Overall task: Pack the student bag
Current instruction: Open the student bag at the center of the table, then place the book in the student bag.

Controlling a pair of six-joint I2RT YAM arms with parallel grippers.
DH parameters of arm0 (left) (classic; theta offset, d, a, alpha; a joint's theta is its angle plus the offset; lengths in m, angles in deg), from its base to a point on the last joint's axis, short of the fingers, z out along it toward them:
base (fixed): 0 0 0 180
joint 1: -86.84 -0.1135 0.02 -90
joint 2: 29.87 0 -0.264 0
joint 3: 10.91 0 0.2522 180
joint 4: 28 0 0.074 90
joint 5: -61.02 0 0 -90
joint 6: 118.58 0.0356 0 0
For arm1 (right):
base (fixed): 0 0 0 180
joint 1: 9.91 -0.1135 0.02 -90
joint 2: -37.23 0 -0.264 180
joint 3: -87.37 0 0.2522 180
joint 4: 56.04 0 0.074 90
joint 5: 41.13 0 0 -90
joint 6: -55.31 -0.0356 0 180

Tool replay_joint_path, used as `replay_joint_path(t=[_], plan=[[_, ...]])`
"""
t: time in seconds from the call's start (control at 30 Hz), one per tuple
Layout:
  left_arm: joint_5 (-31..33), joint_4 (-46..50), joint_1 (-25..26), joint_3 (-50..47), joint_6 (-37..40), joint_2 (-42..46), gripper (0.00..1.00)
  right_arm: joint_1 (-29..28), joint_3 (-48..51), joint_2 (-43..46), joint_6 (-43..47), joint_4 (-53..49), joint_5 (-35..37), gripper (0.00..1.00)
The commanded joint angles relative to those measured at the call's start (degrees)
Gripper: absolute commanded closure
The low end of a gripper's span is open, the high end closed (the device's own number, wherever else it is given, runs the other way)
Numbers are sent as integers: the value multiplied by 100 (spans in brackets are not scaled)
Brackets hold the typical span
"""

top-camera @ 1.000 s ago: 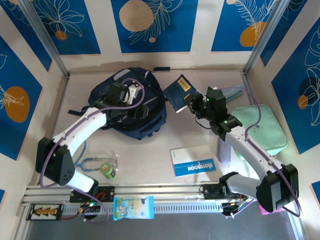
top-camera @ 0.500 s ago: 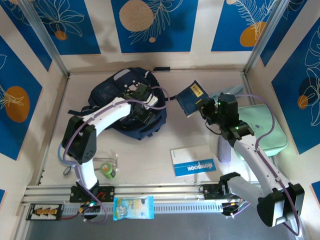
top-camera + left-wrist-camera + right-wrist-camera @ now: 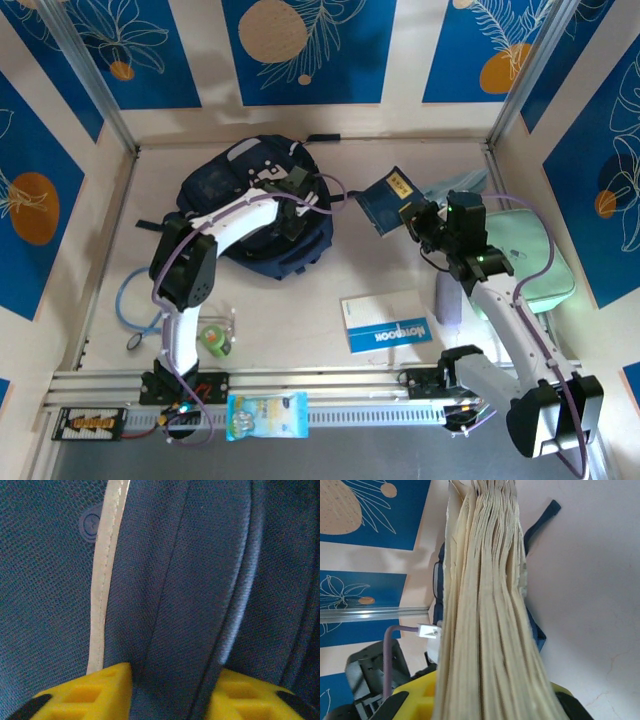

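The student bag [image 3: 250,215], a navy-blue backpack with pale trim, lies at the back left of the table. My left gripper [image 3: 296,207] rests on its right side. In the left wrist view a raised fold of the bag's fabric [image 3: 200,580] sits between the yellow fingertips [image 3: 100,692], which press against it on both sides, beside a pale trim strip [image 3: 102,580]. My right gripper [image 3: 421,222] holds a blue book [image 3: 388,200] in the air just right of the bag. The book's cream page edges [image 3: 490,605] are clamped between its yellow fingers [image 3: 415,700].
A white and blue notebook [image 3: 385,322] lies front centre, with a purple object [image 3: 447,300] beside it. A mint-green zip case [image 3: 525,260] lies at the right wall. A blue tube [image 3: 135,300] and a green roll [image 3: 212,337] sit front left. A snack packet [image 3: 266,415] lies on the front rail.
My left gripper has slid right across the bag and closed from wide open onto a fold of fabric. The right gripper has carried the book slightly right and toward the front.
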Motion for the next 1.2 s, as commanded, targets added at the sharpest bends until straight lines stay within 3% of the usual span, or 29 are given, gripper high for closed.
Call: replay_joint_path(t=[0.0, 0.13, 0.47, 0.73, 0.97, 1.17], plan=[[218, 178, 26, 291, -168, -80, 72, 12, 88, 111, 114, 354, -132, 97], [139, 235, 26, 429, -236, 49, 84, 1, 213, 150, 88, 362, -88, 97], [-275, 27, 8, 403, -334, 1056, 100, 13, 415, 235, 169, 250, -103, 97], [-442, -398, -5, 433, -496, 1901, 100, -44, 603, 224, 288, 589, -521, 97], [-813, -752, -22, 468, -811, 2187, 100, -602, 587, -205, 587, 1301, -1245, 97], [-843, -835, -44, 544, -948, 2224, 100, -1255, 543, -810, 175, 1708, -911, 97]])
